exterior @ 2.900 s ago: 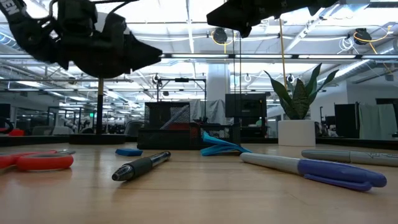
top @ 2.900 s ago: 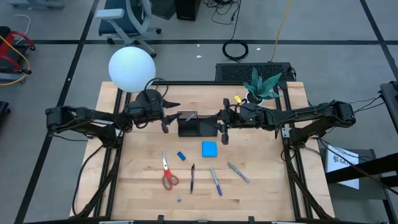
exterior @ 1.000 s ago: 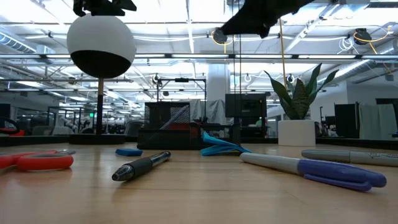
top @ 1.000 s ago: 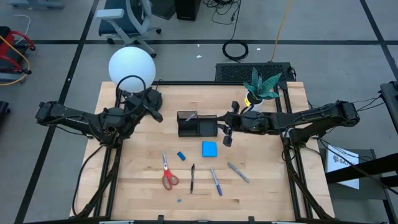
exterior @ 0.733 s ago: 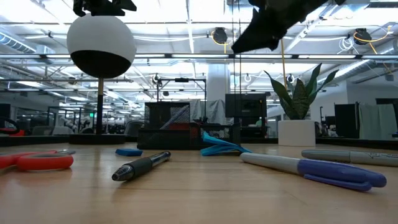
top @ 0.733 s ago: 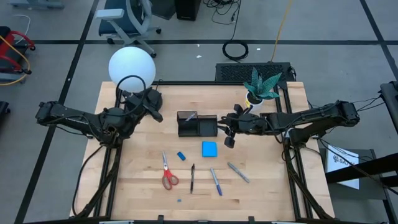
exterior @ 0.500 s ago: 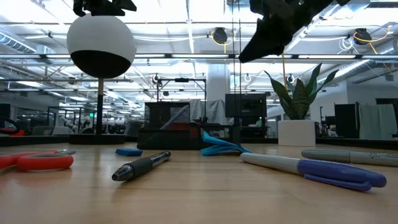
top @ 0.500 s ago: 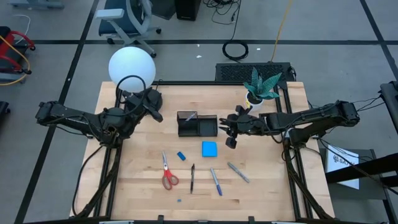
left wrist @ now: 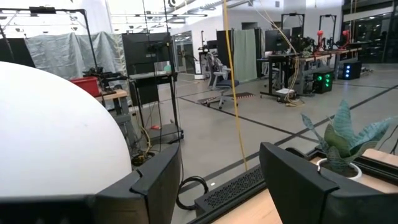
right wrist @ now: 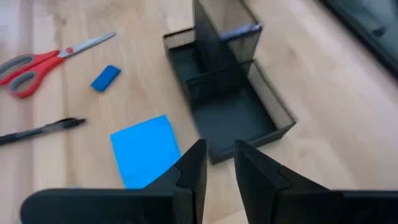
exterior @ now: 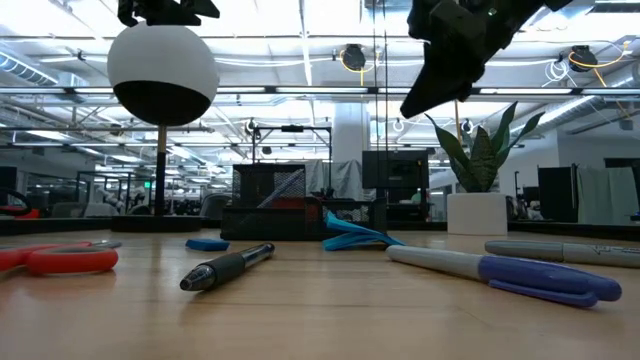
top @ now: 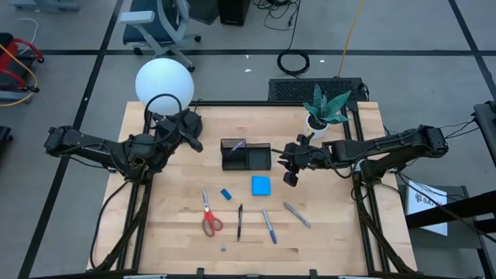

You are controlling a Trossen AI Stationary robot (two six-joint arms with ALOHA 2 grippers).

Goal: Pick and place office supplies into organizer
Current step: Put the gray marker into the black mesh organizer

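The black mesh organizer (top: pixel 246 155) stands at mid-table, with something pale in its taller section (right wrist: pixel 239 31). On the wood nearer the front lie the blue note pad (top: pixel 260 185), a small blue eraser (top: pixel 225 194), the red-handled scissors (top: pixel 209 215), a black pen (top: pixel 239 221), a blue pen (top: pixel 269 225) and a grey pen (top: pixel 297 214). My right gripper (top: pixel 291 178) hovers just right of the organizer, above the note pad's far right corner. It slants down, and its fingers (right wrist: pixel 193 171) are a narrow gap apart with nothing between them. My left gripper (left wrist: pixel 221 180) waits open by the lamp.
A lamp with a white globe (top: pixel 164 85) and a round black base (top: pixel 182 122) stands at the far left by my left arm. A potted plant (top: pixel 325 108) stands at the far right. A tiny blue bit (top: pixel 223 249) lies near the front edge.
My right gripper has tipped its fingers downward and sunk a little. It has drifted slightly toward the table's right and near edges, away from the organizer's end. Nothing on the table has moved.
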